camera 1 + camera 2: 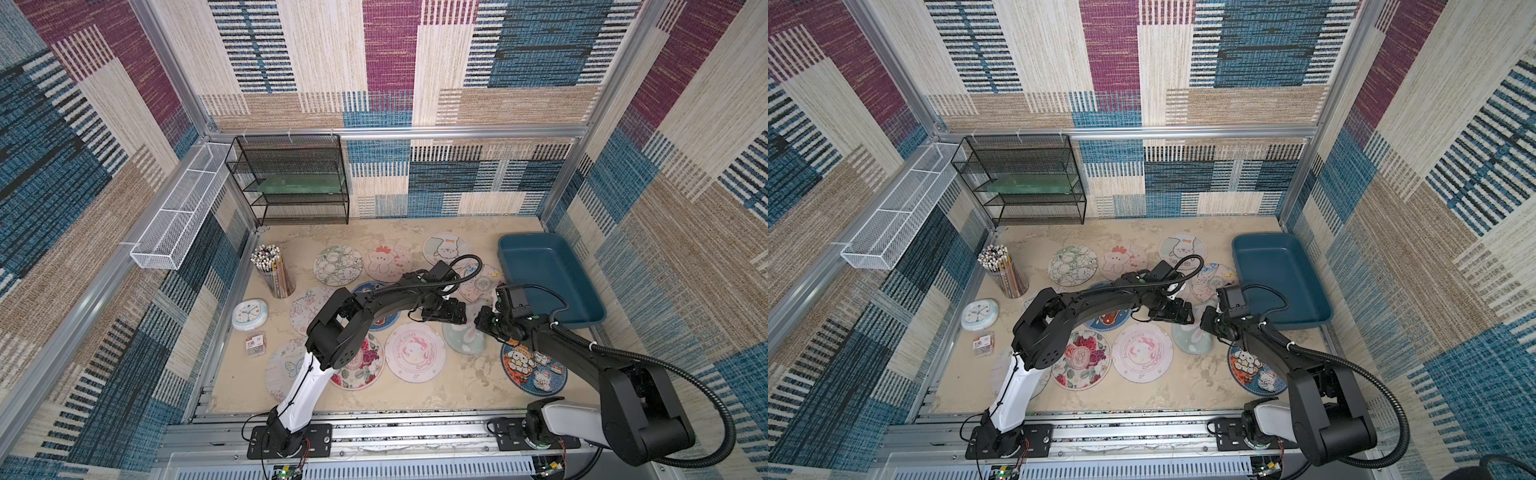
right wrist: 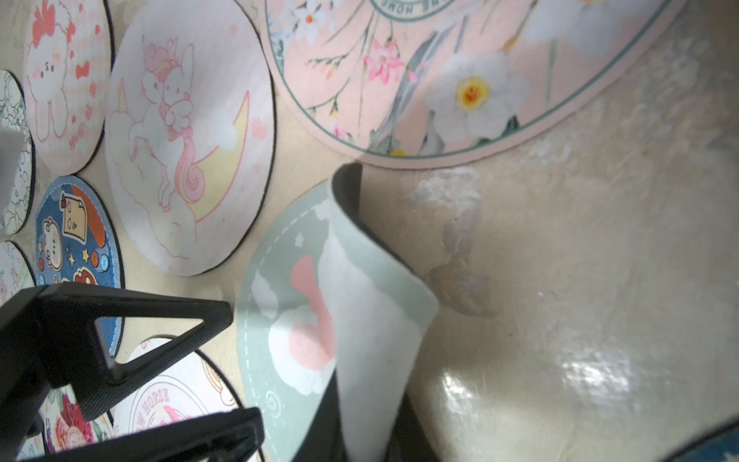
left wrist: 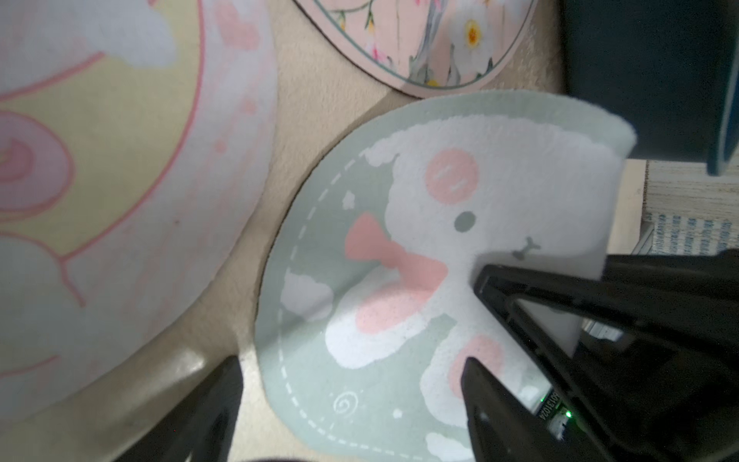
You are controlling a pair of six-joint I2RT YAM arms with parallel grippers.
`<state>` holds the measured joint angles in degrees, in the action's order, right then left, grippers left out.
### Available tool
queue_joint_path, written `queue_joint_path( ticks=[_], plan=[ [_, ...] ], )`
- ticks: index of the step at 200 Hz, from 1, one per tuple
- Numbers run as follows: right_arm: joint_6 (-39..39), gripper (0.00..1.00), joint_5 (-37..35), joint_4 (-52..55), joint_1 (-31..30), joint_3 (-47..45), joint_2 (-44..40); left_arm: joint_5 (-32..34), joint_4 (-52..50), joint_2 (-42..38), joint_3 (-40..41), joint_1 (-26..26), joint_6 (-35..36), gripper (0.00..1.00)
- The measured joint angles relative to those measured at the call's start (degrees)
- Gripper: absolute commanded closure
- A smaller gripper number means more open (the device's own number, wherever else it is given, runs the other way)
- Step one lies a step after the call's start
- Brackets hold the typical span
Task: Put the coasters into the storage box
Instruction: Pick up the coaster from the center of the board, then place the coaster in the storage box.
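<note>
My right pincer [image 2: 366, 424] is clenched on the rim of the green mat [image 2: 276, 248]. The gripped edge curls up off the table [image 2: 600, 240] while the far side lies flat.

I reckon this is the opening lift. The box [image 1: 544, 274], just beyond the right pincer and to its right, looks empty in both top views. All the coasters I can count, about a dozen, lie on the table, so almost the whole job is left.

My left pincer [image 3: 350, 372] hangs released, jaws wide, just beside the raised mat and facing the right pincer. I judge it the likeliest thing to foul a swing, though it sits on the side away from the box.

Just past the grip lies the flower mat [image 2: 440, 80], so close to the raised curl that I cannot tell whether they touch. Beyond it stands the box's near wall, which the limp mat must clear. The unicorn mat [image 2: 188, 132] lies just beside the left pincer. A blue mat [image 1: 532, 370] lies nearer me than the right pincer, partly under its arm.

Well past the left pincer stand the clock [image 1: 249, 314] and pencil cup [image 1: 276, 270]. The rack [image 1: 291, 183] and tray [image 1: 183, 212] are at the back, and none of these is in the path.
</note>
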<state>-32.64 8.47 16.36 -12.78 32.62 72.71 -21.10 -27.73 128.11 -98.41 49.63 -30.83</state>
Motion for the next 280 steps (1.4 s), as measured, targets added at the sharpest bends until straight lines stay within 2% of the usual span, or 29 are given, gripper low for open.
queue_joint_path(
  ticks=[34, 73, 115, 152, 202, 246, 280],
  plan=[
    [1.60, 1.00, -0.13, 2.23, 0.00, 2.40, -1.07, 0.35, 0.46, -1.14, 1.25, 0.00, 0.70, 0.08],
    [3.50, 1.00, -1.79, 5.27, 0.02, 8.66, -3.50, 2.54, 1.49, -6.56, 5.64, 0.02, 1.97, 0.03],
    [5.53, 1.00, -8.37, 9.25, 1.01, 18.10, -4.20, 3.37, 8.90, -13.86, 13.92, 0.00, 3.41, 0.01],
    [6.80, 1.00, -12.41, 10.16, 6.23, 22.10, -4.81, 2.60, 16.46, -17.57, 19.43, 0.04, 3.56, 0.01],
    [6.93, 1.00, -15.43, 6.73, 14.93, 20.61, -6.62, 1.01, 26.69, -21.29, 25.90, 0.98, 5.11, 0.00],
    [6.43, 1.00, -14.51, 0.68, 22.97, 18.71, -3.08, 2.08, 27.41, -21.66, 24.98, 2.32, 8.24, 0.00],
    [6.47, 0.99, -11.85, -2.86, 26.12, 17.44, 2.95, 3.78, 25.99, -21.59, 23.28, 3.45, 10.27, 0.01]
  ],
)
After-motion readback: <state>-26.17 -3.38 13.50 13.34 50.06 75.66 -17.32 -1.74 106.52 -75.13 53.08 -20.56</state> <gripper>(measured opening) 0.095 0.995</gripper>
